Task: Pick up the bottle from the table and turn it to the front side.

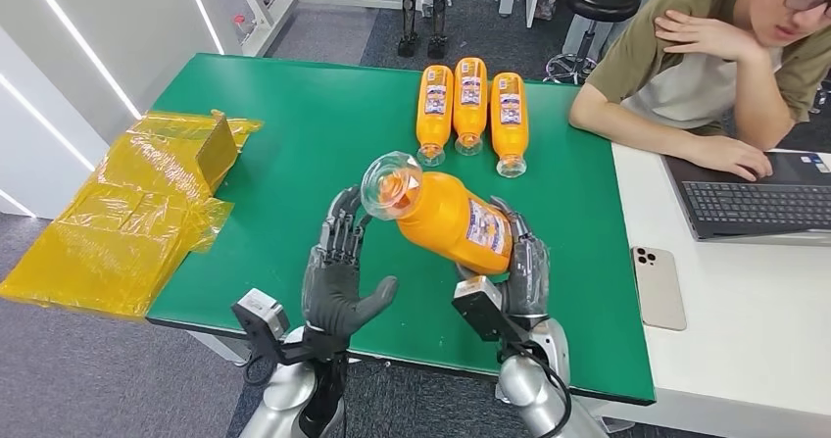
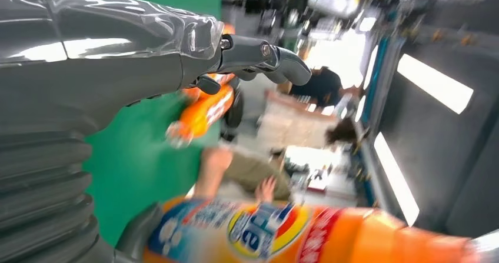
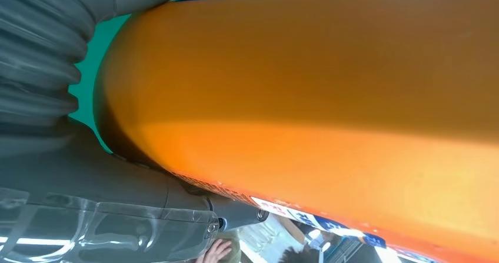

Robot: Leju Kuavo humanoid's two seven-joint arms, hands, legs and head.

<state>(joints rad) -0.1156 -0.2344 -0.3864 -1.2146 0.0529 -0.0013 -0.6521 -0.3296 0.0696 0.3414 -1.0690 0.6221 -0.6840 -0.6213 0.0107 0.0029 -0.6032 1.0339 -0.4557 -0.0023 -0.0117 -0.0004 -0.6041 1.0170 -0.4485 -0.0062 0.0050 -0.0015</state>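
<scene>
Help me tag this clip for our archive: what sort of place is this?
Probably a robotics lab or office workspace: a green-covered table abuts a white desk where a person sits at a laptop, with a stool on grey carpet behind.

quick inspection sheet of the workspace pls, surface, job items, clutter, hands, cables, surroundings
surface: green table, with a white table butted against its right side
job's things: orange bottle lifted off the table, tilted, clear cap end toward the left hand, label partly showing
clutter: three more orange bottles lying side by side at the far edge; yellow plastic wrapping draped off the left edge; phone and laptop on the white table
hands: right hand grips the bottle's body; left hand open beside the cap end
cables: black cable along the right wrist
surroundings: person seated at the laptop; black stool behind
</scene>
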